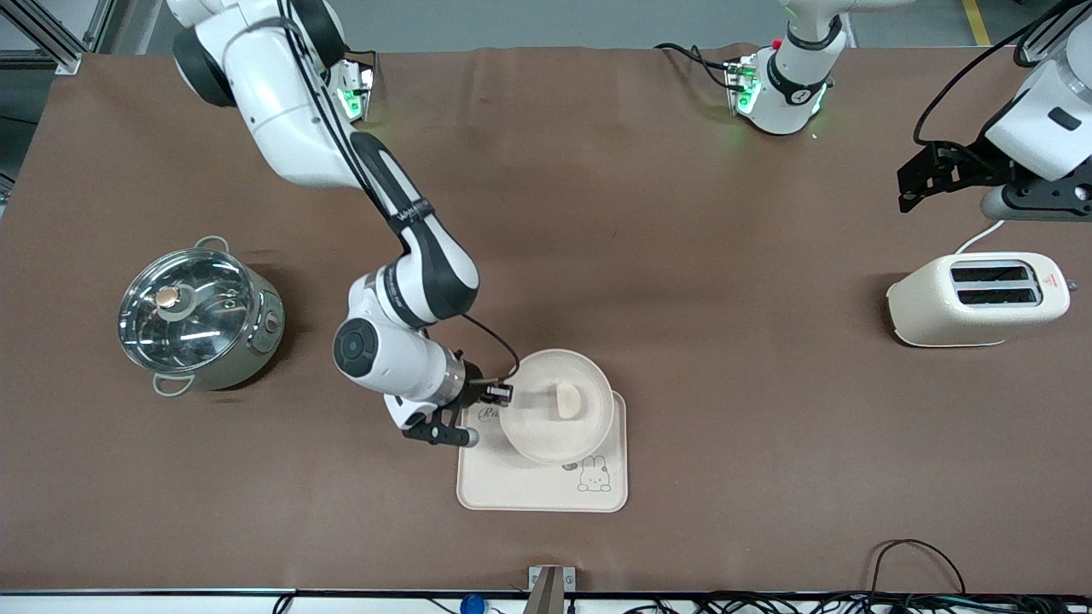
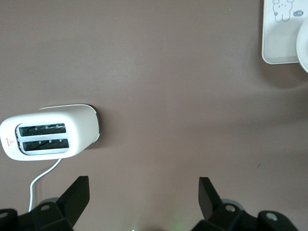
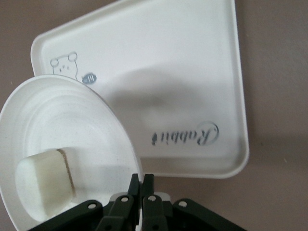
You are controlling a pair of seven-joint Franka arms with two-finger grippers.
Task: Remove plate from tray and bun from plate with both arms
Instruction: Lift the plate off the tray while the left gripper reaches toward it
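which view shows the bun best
The right wrist view: the bun shows large and clear, lying on the plate to the left of the shut right gripper pinching the plate's rim. The front view shows it small on the plate. The left wrist view misses it.

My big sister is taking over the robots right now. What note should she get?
Right gripper: shut on the rim of the round cream-white plate, over the tray's end toward the right arm.
Left gripper: open, holding nothing, waiting in the air above the white toaster.
The plate appears tilted and lifted above the flat cream rectangular tray, still over it.
The small pale bun lies in the plate.
Done: plate gripped.
Left: carry the plate off the tray, then take the bun out.
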